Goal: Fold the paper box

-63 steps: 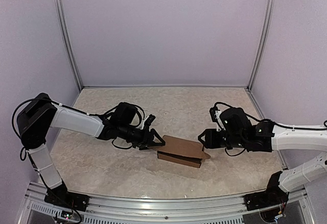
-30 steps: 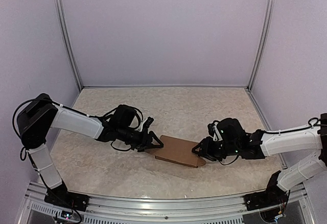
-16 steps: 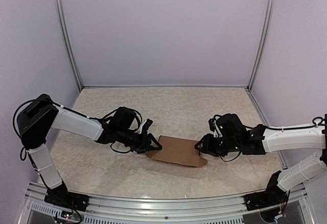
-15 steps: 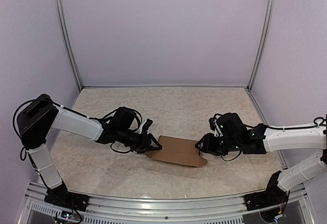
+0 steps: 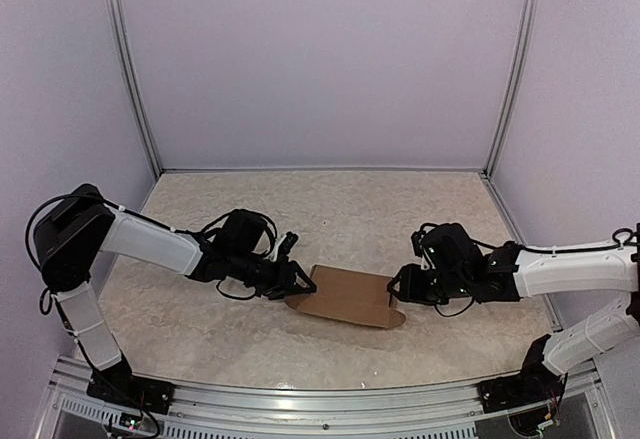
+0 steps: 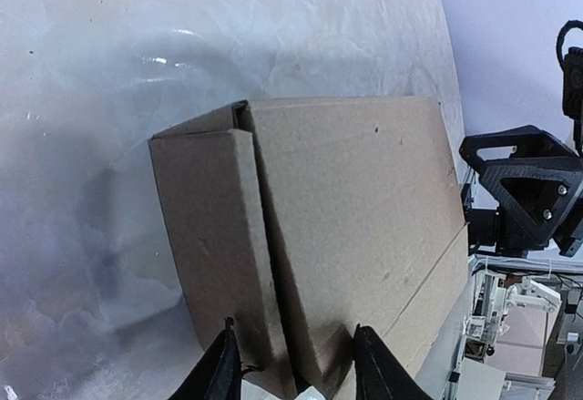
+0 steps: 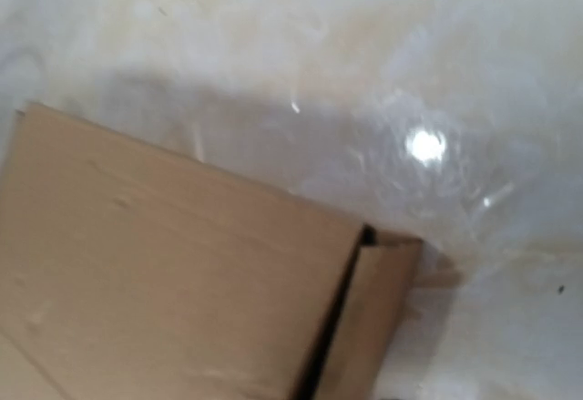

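The paper box (image 5: 345, 297) is lying near the middle of the desk (image 5: 330, 209), a little toward its near edge, folded into a slim, flat shape with its lid panel facing up. Its faces are showing only plain brown cardboard. A rounded tab is sticking out at its near right corner. The left end effector (image 5: 300, 284) is sitting at the box's left end. In the left wrist view its two fingertips (image 6: 223, 368) are standing partly apart and straddling that end, with the cardboard filling the gap between them. Whether they are actually pinching it, I cannot tell. That view is also showing a narrow side flap (image 6: 214, 236) lying against the lid panel with a thin slit between the two. The right end effector (image 5: 397, 287) is hovering just beside the box's right end, and its jaws are partly open, but nothing is showing whether it is touching the cardboard. Its wrist camera is looking down on that end, where another flap (image 7: 373, 318) is sitting beside a dark gap. The desk is showing a pale, cream, marbled surface that is glossy enough to be throwing back a bright spot of light (image 7: 425, 145). Pale lilac walls (image 5: 320, 59) are enclosing the desk on three sides, with aluminium posts (image 5: 128, 69) running up the back corners and a metal rail (image 5: 300, 394) running along the near edge.
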Robot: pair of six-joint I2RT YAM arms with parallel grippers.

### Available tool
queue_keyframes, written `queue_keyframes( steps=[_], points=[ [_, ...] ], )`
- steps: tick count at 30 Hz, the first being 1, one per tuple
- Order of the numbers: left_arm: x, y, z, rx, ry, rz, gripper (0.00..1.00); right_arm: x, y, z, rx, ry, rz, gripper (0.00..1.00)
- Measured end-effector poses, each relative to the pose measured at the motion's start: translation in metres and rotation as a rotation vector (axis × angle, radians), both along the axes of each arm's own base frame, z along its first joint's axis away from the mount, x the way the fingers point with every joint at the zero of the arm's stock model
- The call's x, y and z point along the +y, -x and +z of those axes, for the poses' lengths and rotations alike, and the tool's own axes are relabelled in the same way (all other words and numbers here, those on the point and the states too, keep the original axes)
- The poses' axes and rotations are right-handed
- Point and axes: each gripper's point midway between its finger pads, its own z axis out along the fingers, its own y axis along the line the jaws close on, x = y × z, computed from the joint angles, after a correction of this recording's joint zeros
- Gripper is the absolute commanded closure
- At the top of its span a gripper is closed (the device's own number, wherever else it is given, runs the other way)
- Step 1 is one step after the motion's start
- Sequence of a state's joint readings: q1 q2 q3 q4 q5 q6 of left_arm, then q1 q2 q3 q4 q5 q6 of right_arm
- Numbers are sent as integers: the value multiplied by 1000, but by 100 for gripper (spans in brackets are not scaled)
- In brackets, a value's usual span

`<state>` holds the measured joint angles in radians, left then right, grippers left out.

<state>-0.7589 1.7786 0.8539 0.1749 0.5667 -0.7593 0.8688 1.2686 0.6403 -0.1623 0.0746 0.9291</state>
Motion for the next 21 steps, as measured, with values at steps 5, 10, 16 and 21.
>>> queue_keyframes(
  steps=[5,10,16,21],
  points=[
    [0,0,-4,7,-8,3,65,2,5,-28,54,15,8,63],
    [1,0,-9,16,-19,7,71,12,3,-36,67,-26,12,73],
    [4,-3,-10,17,-23,17,75,20,-2,-38,58,-64,14,80],
    [14,-11,-11,18,-21,58,76,28,-15,-37,34,-66,22,82]
  ],
)
